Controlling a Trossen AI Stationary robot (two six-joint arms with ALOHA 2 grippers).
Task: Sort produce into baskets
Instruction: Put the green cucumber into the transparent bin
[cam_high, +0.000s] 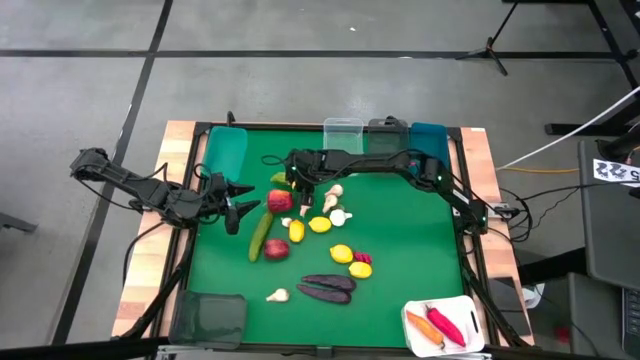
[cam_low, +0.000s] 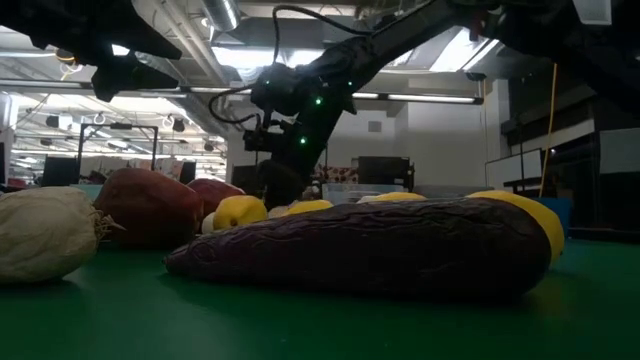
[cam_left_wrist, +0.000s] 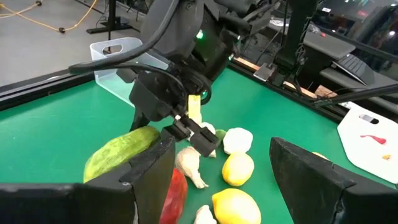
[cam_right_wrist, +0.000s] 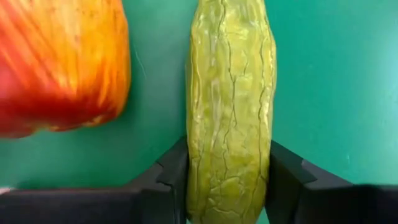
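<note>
My right gripper reaches in from the right side and points down at a small yellow-green cucumber on the green mat, beside a red apple. Its fingers close on the cucumber's two sides. The same cucumber shows just beyond the apple in the high view. My left gripper hovers open and empty at the mat's left, facing the pile. A longer cucumber, lemons, garlic bulbs, a second apple and eggplants lie loose on the mat. My right gripper pinches the cucumber's two long sides between its two fingers. The fingers come from above, pointing down, and lie across the cucumber. The cucumber lies level, close to the mat; I cannot tell whether it rests on the mat or is just clear of it.
Along the far edge stand a teal bin, a clear bin, a dark grey bin and a second teal bin. A dark grey bin stands near left. A white bin near right holds a carrot and a pepper.
</note>
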